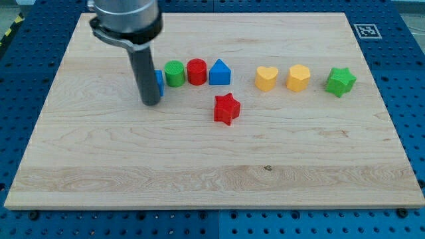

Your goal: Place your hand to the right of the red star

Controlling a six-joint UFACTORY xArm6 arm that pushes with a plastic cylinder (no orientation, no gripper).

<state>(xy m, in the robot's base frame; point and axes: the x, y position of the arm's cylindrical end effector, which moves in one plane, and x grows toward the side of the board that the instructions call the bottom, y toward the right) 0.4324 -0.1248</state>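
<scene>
While standing upright over the tabletop (199,172), touching down with my tip (151,103) in the view's left part of the wood. Gripping nothing: working as a plain dark rod, neither wide nor narrow, with no block carried on it.

Sitting just beside a blue block (159,83), which is lying to the view's right of my tip and slightly toward the view's top; being half hidden behind the rod, not showing its shape clearly, nor whether touching.

Finding the red star (226,108) to the view's right of my tip and a shade toward the view's bottom, well apart from it, with bare wood lying between. Standing, then, on the star's left side rather than its right.

Looking further right of my tip and toward the view's top, meeting a row of blocks: a green cylinder (174,73), a red cylinder (196,72) touching it, a blue triangle-topped block (220,73) just beside that, then, after a gap, a yellow heart (266,78), a yellow hexagon (298,78) and a green star (340,81) farthest from my tip.

Seeing the red star lying alone, just below the blue triangle-topped block and apart from it.
</scene>
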